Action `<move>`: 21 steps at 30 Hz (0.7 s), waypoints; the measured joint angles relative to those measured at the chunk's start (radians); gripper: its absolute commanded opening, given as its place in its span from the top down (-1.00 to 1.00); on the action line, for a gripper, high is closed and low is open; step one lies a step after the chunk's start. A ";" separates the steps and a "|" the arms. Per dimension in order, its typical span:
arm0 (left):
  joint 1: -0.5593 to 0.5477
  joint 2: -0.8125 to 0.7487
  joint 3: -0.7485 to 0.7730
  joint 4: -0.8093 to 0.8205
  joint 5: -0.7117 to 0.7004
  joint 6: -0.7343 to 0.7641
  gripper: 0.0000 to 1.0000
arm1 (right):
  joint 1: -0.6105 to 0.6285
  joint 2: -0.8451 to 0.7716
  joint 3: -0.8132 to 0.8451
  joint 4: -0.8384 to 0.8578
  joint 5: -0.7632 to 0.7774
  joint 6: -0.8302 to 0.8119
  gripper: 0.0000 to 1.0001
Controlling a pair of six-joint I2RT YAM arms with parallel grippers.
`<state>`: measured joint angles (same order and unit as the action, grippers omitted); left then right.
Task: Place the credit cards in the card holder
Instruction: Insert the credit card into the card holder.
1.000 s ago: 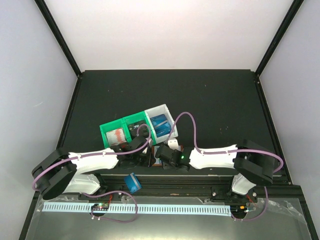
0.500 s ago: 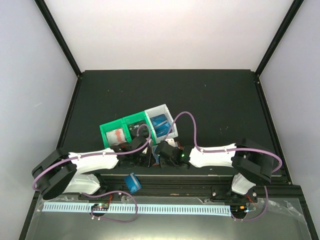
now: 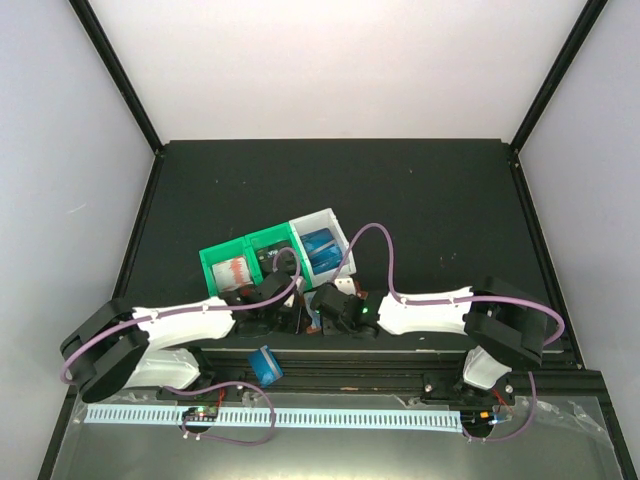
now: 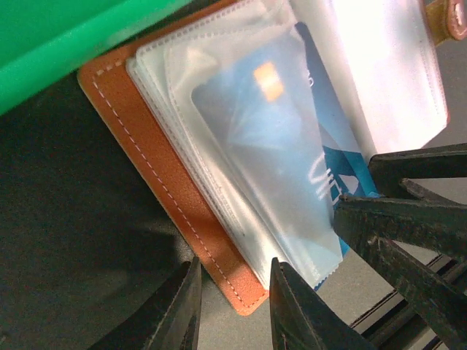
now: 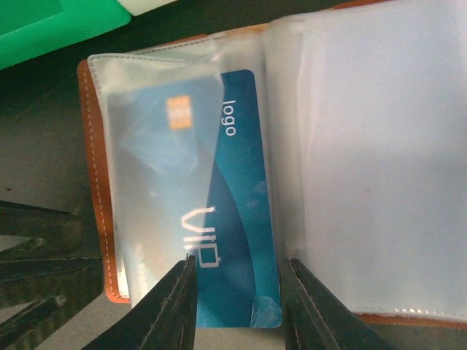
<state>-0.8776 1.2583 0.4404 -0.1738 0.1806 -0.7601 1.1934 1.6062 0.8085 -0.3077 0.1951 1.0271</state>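
Beside the bins (image 3: 247, 243), we see left end effector (image 4: 235, 271) part open astride holder (image 4: 146, 149) corner; right end effector (image 5: 239, 271) brackets blue card (image 5: 242, 182), grip unclear.

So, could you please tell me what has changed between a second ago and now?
The right gripper has shifted a little to the left, closer to the left gripper above the card holder, and the white patch that showed beside it earlier is still in view. Nothing was visibly taken hold of or let go. The left gripper and the bins stayed where they were.
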 measured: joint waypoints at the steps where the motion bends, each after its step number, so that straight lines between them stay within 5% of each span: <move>1: 0.000 -0.013 0.000 -0.003 -0.003 0.000 0.43 | 0.000 0.000 0.003 -0.011 0.006 0.008 0.37; 21: 0.000 -0.028 -0.002 -0.021 -0.065 -0.012 0.60 | -0.021 0.013 0.018 -0.028 -0.008 0.114 0.65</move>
<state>-0.8776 1.2301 0.4381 -0.1944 0.1154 -0.7719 1.1725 1.6188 0.8268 -0.3359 0.1867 1.1412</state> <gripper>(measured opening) 0.216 0.196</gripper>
